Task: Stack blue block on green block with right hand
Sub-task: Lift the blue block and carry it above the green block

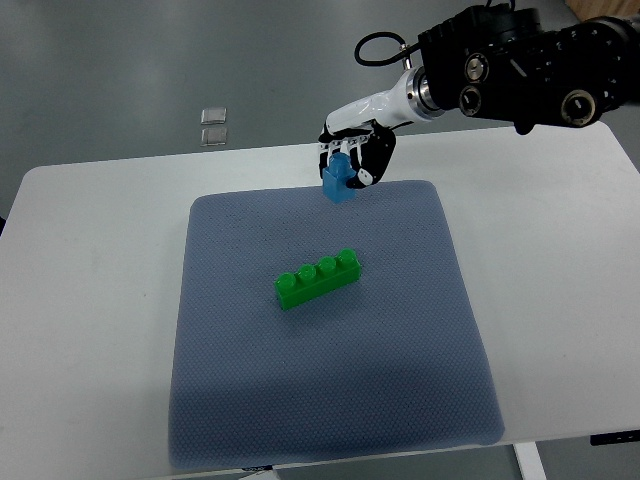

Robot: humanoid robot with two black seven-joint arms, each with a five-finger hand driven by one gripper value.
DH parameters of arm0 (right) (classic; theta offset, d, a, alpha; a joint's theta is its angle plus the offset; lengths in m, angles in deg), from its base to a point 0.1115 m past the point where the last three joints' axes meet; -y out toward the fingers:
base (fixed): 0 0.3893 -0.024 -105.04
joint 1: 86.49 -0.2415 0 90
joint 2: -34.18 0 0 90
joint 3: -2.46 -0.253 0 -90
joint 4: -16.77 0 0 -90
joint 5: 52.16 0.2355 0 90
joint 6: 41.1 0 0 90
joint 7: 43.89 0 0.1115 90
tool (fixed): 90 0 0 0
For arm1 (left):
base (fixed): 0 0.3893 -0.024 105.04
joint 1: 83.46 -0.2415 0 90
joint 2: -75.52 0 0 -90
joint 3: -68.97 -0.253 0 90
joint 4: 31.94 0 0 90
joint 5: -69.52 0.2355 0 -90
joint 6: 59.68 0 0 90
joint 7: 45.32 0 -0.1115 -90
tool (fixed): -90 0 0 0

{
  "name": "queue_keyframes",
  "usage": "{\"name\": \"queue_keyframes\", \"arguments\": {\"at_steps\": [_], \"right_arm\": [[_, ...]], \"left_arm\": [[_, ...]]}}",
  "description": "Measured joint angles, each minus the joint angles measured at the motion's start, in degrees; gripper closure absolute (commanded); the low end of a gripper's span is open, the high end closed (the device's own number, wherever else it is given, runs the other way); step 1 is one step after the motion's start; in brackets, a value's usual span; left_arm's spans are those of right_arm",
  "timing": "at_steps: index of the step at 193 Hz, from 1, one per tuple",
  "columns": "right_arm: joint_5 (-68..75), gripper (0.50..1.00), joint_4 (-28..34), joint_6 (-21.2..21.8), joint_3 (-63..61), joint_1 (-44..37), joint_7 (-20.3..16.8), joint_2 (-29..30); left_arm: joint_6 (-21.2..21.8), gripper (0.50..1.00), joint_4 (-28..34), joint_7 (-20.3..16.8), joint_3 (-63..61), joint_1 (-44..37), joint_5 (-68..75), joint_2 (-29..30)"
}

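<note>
Top view: right robot hand (352, 150) grips blue block (338, 181) above mat's (420, 340) far edge, fingers hiding part of it. Green block (319, 278) lies mid-mat, well apart.

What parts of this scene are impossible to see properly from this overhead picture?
- Blue block: part of it is covered by the right hand gripping it.
- Whether the blue block touches the mat or hangs above it: one steep view cannot tell.
- Two small clear items on the floor: too small to identify.
- Left arm: outside the picture.
</note>
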Motion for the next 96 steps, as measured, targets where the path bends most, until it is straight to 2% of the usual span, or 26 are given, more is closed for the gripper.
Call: {"name": "queue_keyframes", "arguments": {"at_steps": [36, 96], "right_arm": [[0.1, 0.951, 0.2, -1.4, -1.0, 1.4, 0.2, 3.1], [0.1, 0.951, 2.8, -7.1, -1.3, 4.9, 0.1, 3.0]], "left_arm": [[0.0, 0.500, 0.0, 0.0, 0.0, 0.0, 0.0, 0.0], [0.0, 0.500, 0.0, 0.0, 0.0, 0.0, 0.0, 0.0]]}}
